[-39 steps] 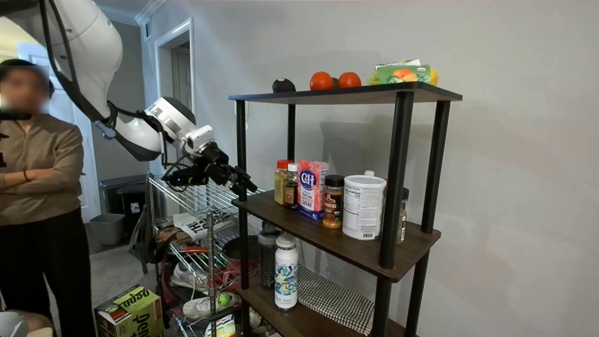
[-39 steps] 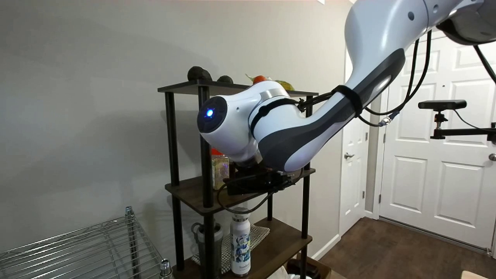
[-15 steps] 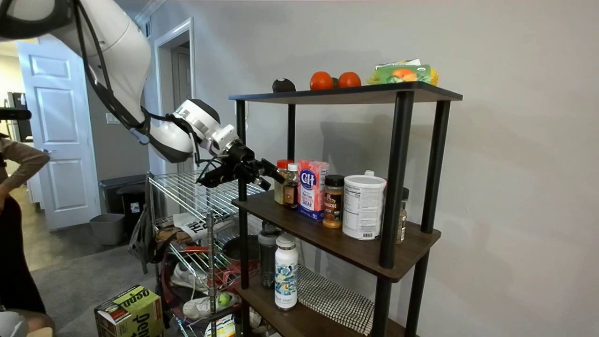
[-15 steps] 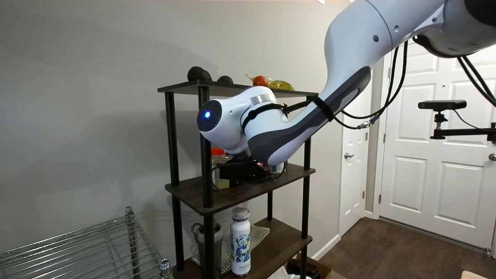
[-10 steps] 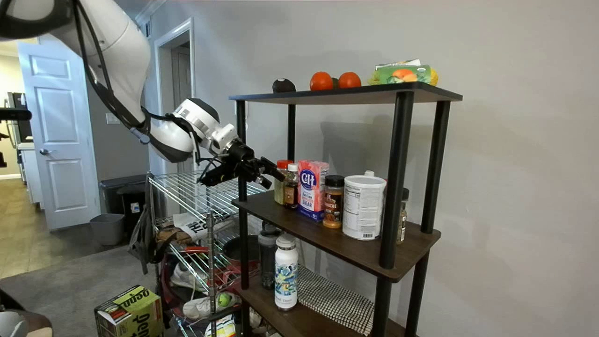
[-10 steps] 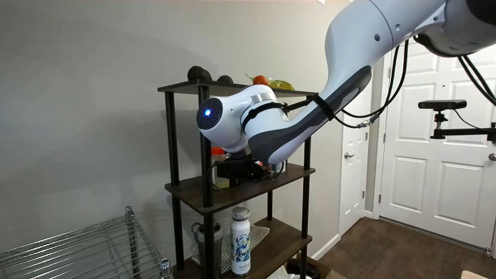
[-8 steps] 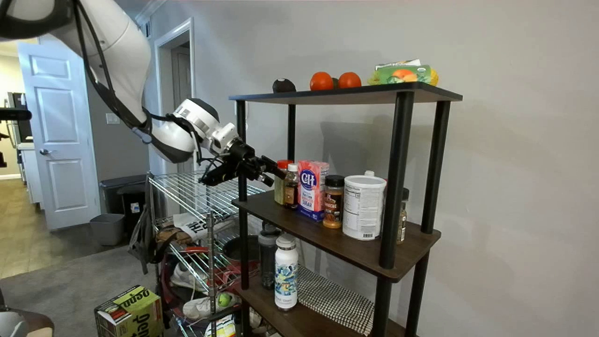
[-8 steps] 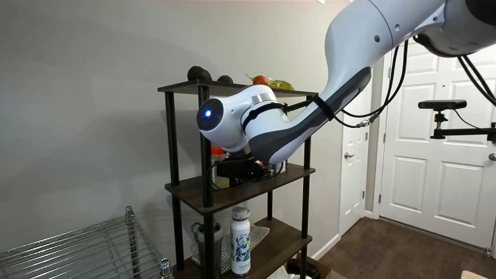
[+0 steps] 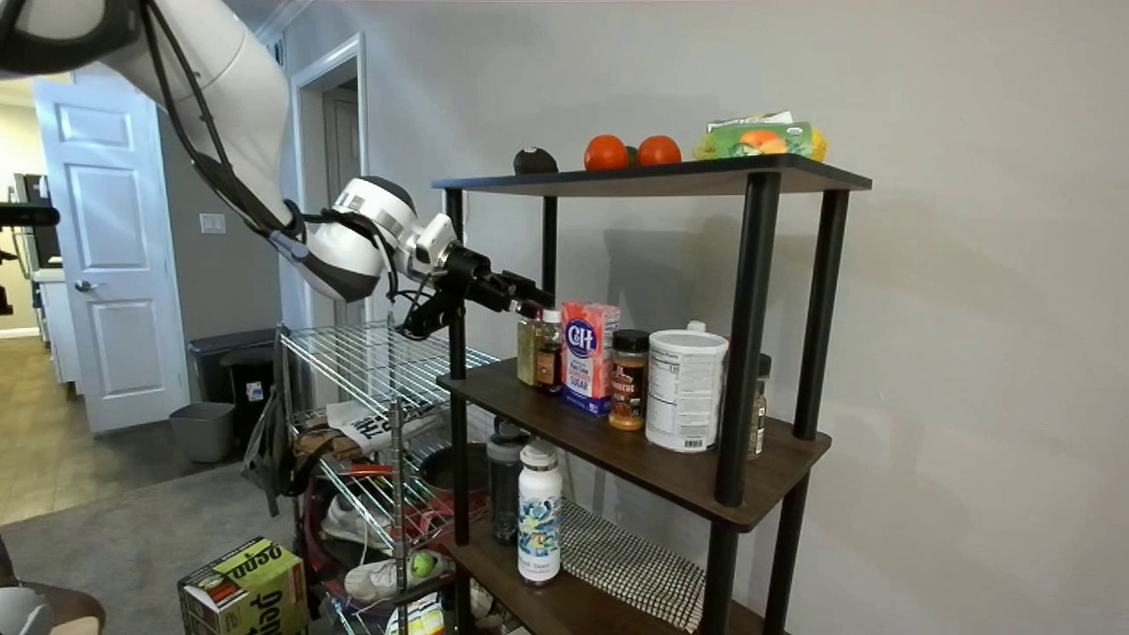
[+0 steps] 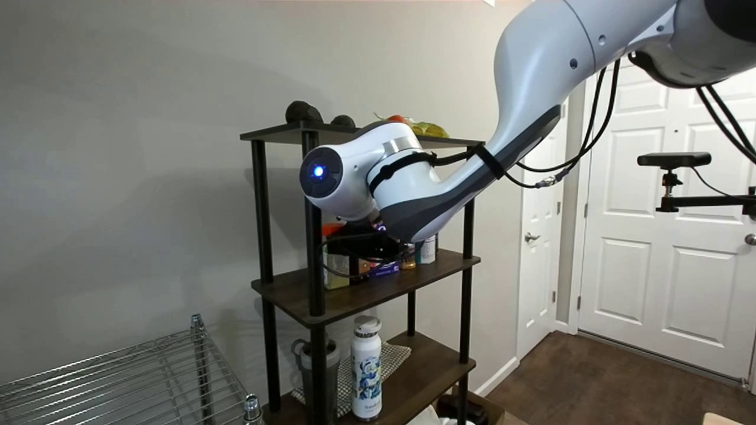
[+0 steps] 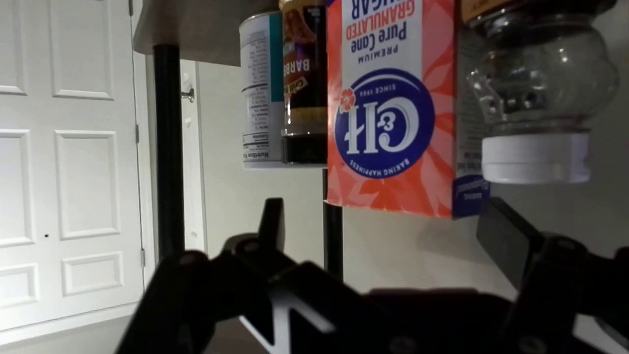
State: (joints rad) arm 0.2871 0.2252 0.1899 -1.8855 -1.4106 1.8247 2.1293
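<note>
Matte black is filling the foreground of the wrist view, where the tool [image 11: 384, 211] is gripping nothing and its fingers [image 11: 271, 226] are standing wide apart. That view is showing the scene upside down, so the things hanging from its top edge are really sitting lower than the fingers. Close by, in an exterior view, the tool is overlapping a red-lidded jar [image 9: 527, 357]; I cannot tell whether they are touching. Just beyond one finger, a white-capped bottle [image 11: 538, 98] is standing upright, off to the side of the opening, with a gap showing between cap and fingertip. Slightly farther, the pink sugar box [image 11: 393, 108] is standing upright, its long axis running vertically. By my judgement, this relation is mattering most: the box is lying ahead of the opening and below it, while the bottle is crowding one side. Farther along, a barbecue seasoning jar [image 11: 304, 83] and then a white canister [image 11: 260, 93] are standing on the same table [image 9: 547, 413], a dark brown shelf board. Well beyond, a white door [image 11: 88, 123] is closing off the view. Compared with half a second ago, the tool is sitting higher, pointing less steeply downward and masking the jar's red lid in that exterior view, while the things on the table are keeping their places.
</note>
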